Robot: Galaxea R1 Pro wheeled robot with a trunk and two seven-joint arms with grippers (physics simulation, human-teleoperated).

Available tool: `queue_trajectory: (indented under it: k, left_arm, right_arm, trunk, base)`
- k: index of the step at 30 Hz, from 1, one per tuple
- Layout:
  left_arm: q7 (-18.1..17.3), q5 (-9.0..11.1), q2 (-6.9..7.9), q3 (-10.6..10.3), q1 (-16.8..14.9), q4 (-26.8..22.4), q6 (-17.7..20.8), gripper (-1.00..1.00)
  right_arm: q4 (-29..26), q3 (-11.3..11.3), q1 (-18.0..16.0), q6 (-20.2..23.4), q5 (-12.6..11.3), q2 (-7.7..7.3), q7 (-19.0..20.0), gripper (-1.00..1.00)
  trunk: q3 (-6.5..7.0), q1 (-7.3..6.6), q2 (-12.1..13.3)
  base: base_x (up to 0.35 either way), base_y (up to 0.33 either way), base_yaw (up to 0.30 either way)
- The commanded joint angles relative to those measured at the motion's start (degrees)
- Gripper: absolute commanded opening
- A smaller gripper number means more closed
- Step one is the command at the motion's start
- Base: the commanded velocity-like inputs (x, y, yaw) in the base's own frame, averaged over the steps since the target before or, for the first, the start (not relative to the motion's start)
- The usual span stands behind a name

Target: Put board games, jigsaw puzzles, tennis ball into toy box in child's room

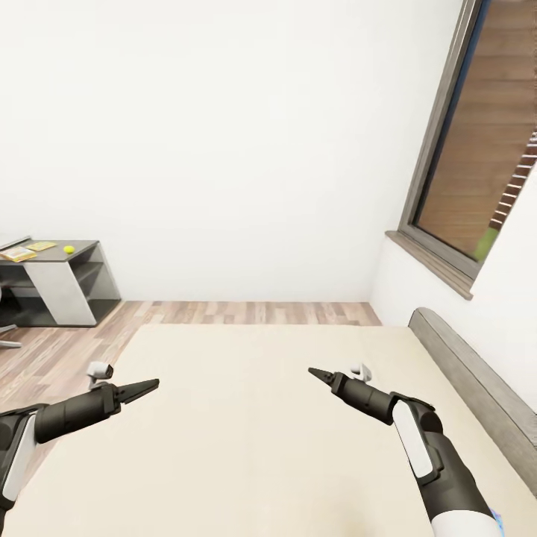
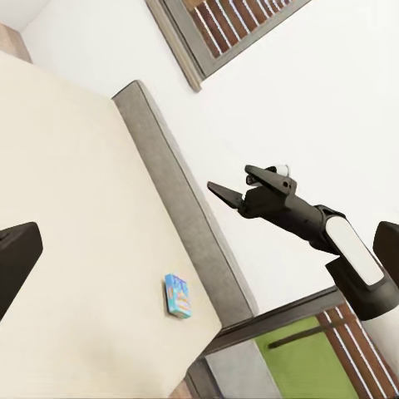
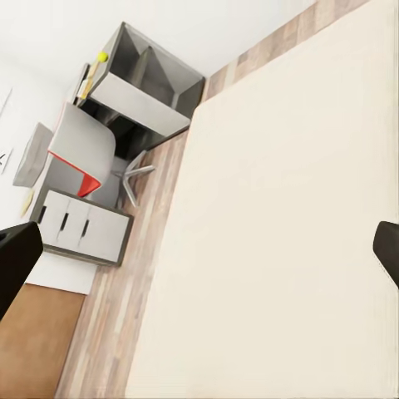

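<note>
left gripper (image 1: 149, 387): open, over bed (image 1: 246, 418)
right gripper (image 1: 317, 372): open, over bed
board game (image 2: 177, 296): on bed, near headboard (image 2: 179, 199)
tennis ball (image 1: 68, 250): on table (image 1: 74, 257), beyond bed

Ball (image 1: 68, 249) on table (image 1: 82, 250), left of bed (image 1: 246, 432)

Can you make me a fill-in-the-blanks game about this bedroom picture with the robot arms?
1. Both grippers, left and right, hover over the cream ____.
2. The tennis ball sits on the grey ____.
3. The floor is made of ____ planks.
4. The small blue board game lies near the bed's grey ____.

Missing words: bed; table; wood; headboard
</note>
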Motion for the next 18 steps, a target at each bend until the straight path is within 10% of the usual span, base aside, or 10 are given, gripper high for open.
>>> queue_trajectory:
  k: [1, 18]
  left_arm:
    - [-0.13, 0.07, 0.01, 0.01, -0.05, -0.08, 0.59, 1.0]
    - [-0.13, 0.07, 0.01, 0.01, -0.05, -0.19, 0.59, 1.0]
  right_arm:
    - [-0.01, -0.1, -0.05, 0.38, -0.1, 0.01, 0.13, 1.0]
    - [-0.01, -0.1, -0.07, 0.38, -0.1, -0.03, 0.13, 1.0]
  trunk:
    - [-0.13, 0.04, -0.14]
    - [-0.13, 0.04, -0.14]
  base:
    - [0.0, -0.216, 0.0]
    - [0.0, -0.216, 0.0]
